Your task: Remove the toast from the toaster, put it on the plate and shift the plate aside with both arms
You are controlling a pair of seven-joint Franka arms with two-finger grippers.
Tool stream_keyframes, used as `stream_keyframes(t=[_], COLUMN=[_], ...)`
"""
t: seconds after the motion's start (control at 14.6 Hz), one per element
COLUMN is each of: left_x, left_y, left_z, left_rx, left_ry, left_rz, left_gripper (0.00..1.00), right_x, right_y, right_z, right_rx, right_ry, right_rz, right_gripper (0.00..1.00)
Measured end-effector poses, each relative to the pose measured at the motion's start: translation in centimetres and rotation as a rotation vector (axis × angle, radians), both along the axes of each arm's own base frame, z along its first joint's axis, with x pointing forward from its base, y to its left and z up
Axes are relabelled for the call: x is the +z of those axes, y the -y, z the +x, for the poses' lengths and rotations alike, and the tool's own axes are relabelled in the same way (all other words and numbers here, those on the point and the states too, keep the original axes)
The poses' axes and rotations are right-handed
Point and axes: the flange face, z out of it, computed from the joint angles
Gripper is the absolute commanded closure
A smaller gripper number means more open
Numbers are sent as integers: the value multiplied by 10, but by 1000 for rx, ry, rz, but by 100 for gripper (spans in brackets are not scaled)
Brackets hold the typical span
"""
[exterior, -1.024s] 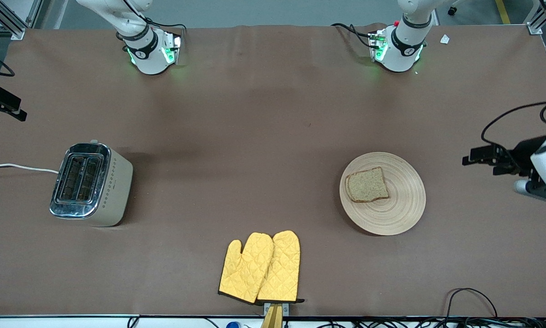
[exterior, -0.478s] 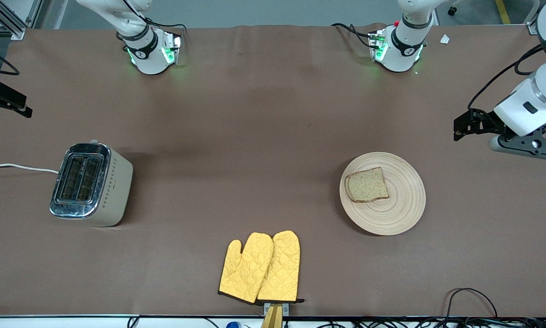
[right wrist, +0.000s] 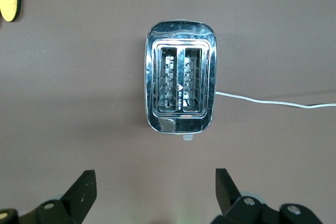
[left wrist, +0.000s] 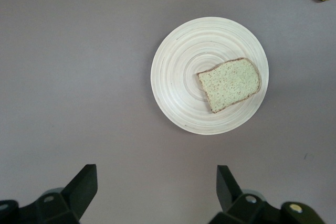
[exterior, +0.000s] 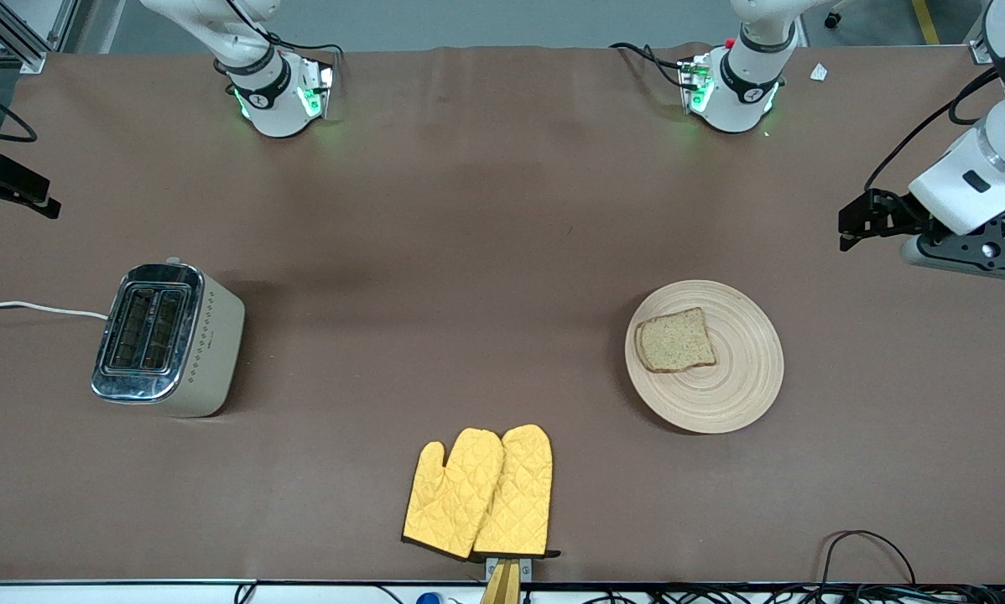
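Observation:
The toast (exterior: pixel 674 341) lies flat on the round light-wood plate (exterior: pixel 737 386), toward the left arm's end of the table. Both show in the left wrist view, the toast (left wrist: pixel 230 84) on the plate (left wrist: pixel 178 77). My left gripper (exterior: pixel 856 220) is open and empty, up in the air over bare table past the plate toward the left arm's end; its jaws (left wrist: pixel 156 174) stand wide apart. My right gripper (exterior: pixel 24 191) is open and empty, in the air near the table edge at the right arm's end; its jaws (right wrist: pixel 153 176) are wide apart, with the toaster in view.
A chrome two-slot toaster (exterior: pixel 167 340) stands at the right arm's end, both slots empty (right wrist: pixel 180 90), its white cord (exterior: pixel 33 308) running off the table. Two yellow oven mitts (exterior: pixel 481 491) lie by the front edge. Black cables (exterior: pixel 867 554) lie at the front corner.
My left gripper has moved away from the front camera, from level with the plate to farther back. The right gripper shifted slightly. Toast and plate have not moved.

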Motion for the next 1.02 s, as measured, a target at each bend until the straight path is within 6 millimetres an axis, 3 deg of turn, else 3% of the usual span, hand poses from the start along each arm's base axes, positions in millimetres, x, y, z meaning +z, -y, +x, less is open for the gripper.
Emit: stream_keyframes(t=[0.61,0.82,1.02], left_x=[25,24,21], left_y=[-15,-28,-30], left_z=[-3,3,6], left_rx=[72,98,120], left_ry=[32,65,81], left_rz=[-18,-31,-38], left_gripper=[0,0,0], right_x=[-5,-6,-4], right_y=[-9,-20,-18], right_z=[-8,-13,-20], right_rx=[12,26,17], right_ry=[-73,-111,-146], right_rz=[7,8,10], right_gripper=[0,0,0])
